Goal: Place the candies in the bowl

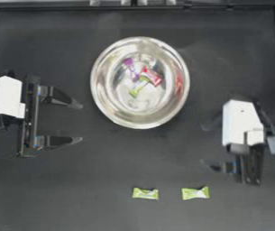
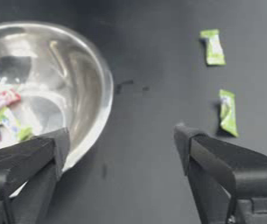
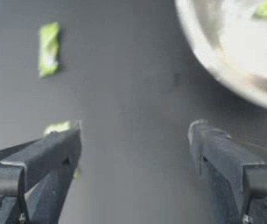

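The silver bowl point(image 1: 174, 106) stands mid-table and holds a purple candy point(image 1: 129, 65), a red-and-white candy point(image 1: 151, 76) and a lime-green candy point(image 1: 138, 87). Two more green candies point(image 1: 145, 193) point(image 1: 195, 193) lie on the table near the front edge. My left gripper point(image 1: 76, 122) rests open to the left of the bowl, empty. In its wrist view the bowl point(image 2: 94, 87) and both loose candies point(image 2: 213, 47) point(image 2: 228, 113) show beyond the left gripper point(image 2: 121, 144). My right gripper point(image 1: 217, 145) is open right of the bowl, above the candies; its wrist view shows the right gripper point(image 3: 135, 135), one candy point(image 3: 49, 49) and another point(image 3: 58, 127) partly behind a jaw.
The dark table point(image 1: 61, 194) has a raised frame along its back and side edges point(image 1: 133, 6). Bare table lies between the bowl and the two loose candies and across the front left.
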